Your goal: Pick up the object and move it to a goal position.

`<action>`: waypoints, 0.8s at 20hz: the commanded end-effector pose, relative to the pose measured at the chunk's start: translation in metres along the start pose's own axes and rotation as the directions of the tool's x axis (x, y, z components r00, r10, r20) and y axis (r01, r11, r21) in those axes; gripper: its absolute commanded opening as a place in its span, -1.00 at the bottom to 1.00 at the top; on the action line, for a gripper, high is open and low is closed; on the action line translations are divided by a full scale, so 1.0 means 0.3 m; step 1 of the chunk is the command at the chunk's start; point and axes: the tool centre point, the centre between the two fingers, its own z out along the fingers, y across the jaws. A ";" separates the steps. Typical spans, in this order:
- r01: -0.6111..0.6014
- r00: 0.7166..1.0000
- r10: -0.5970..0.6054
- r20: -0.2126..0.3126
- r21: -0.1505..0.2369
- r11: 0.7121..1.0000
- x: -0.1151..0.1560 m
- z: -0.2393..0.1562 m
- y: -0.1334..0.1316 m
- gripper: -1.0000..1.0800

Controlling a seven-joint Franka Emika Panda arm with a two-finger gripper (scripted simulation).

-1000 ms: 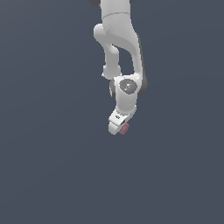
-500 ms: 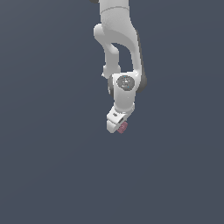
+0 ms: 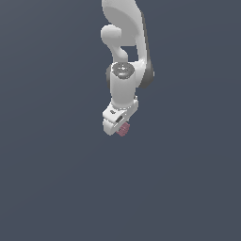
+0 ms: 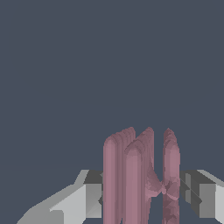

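The object [image 3: 124,129] is a small dull pink-red piece showing just under the white hand in the exterior view. My gripper [image 3: 117,127] is shut on it, at the end of the white arm that hangs down from the top of that view. In the wrist view the object [image 4: 138,179] looks like a ribbed pink-red block standing between my two grey fingers [image 4: 83,199], which press on its sides. Its lower part runs out of the wrist frame. Held object and gripper hang against the plain dark ground.
A flat, uniform dark grey-blue surface [image 3: 56,179] fills both views around the arm. No other objects, containers or edges show.
The arm and gripper have risen a little in the exterior view, carrying the object along. The grip stays shut.
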 end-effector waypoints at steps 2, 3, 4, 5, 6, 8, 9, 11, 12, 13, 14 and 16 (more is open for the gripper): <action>0.000 1.000 0.000 -0.001 0.000 1.000 -0.060 -0.118 0.045 -1.00; 0.000 1.000 0.000 -0.002 0.001 1.000 -0.079 -0.154 0.059 -1.00; 0.000 1.000 0.000 -0.002 0.001 1.000 -0.097 -0.190 0.073 -1.00; 0.001 1.000 -0.001 -0.002 0.001 1.000 -0.115 -0.226 0.087 -1.00; 0.001 1.000 -0.001 -0.002 0.001 1.000 -0.134 -0.262 0.101 -1.00; 0.001 1.000 -0.001 -0.003 0.001 1.000 -0.170 -0.335 0.130 -1.00; 0.001 1.000 -0.001 -0.003 0.001 1.000 -0.188 -0.371 0.144 -1.00; 0.001 1.000 -0.001 -0.004 0.002 1.000 -0.225 -0.443 0.173 -1.00; 0.001 1.000 -0.001 -0.004 0.002 1.000 -0.242 -0.478 0.187 -1.00; 0.001 1.000 -0.001 -0.004 0.002 1.000 -0.260 -0.513 0.201 -1.00; 0.001 1.000 -0.001 -0.004 0.002 1.000 -0.277 -0.548 0.215 -1.00; 0.001 1.000 -0.001 -0.004 0.002 1.000 -0.312 -0.616 0.244 -1.00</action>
